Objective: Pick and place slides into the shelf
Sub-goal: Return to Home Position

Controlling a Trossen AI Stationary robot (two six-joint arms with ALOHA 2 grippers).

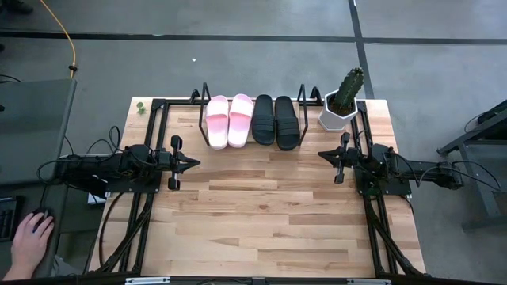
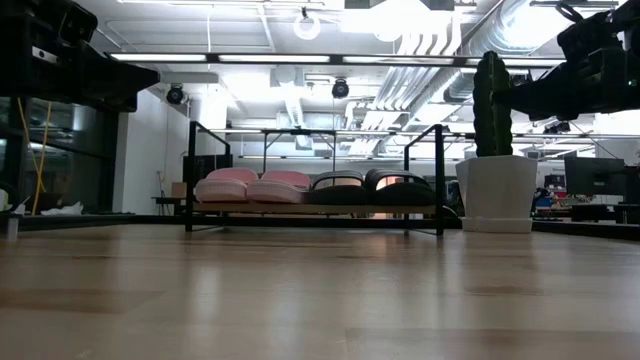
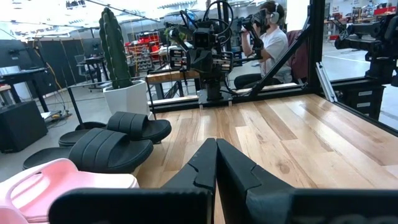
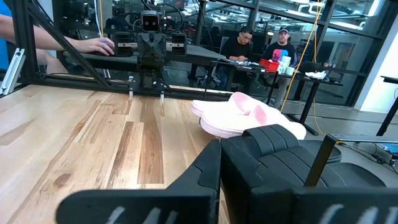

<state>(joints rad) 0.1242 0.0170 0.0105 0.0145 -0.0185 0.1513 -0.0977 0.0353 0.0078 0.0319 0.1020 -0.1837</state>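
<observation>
Two pale pink slides [image 1: 228, 120] and two black slides [image 1: 275, 121] lie side by side, soles down, on the board of the shelf [image 1: 204, 127] at the table's far edge; the low view shows the slides [image 2: 315, 188] in a row between the shelf's black wire frames. My left gripper [image 1: 195, 163] is shut and points level toward the table's middle from the left side, holding nothing. My right gripper [image 1: 322, 153] is shut and points level from the right side, also holding nothing. My left gripper's fingers [image 3: 216, 163] and my right gripper's fingers [image 4: 220, 167] are far apart.
A white pot with a cactus [image 1: 342, 101] stands at the table's far right corner beside the shelf. The wooden table [image 1: 261, 222] stretches between the two arms. A person's hand on a mouse [image 1: 32, 233] shows off the table at lower left; people sit beyond the table [image 4: 249, 43].
</observation>
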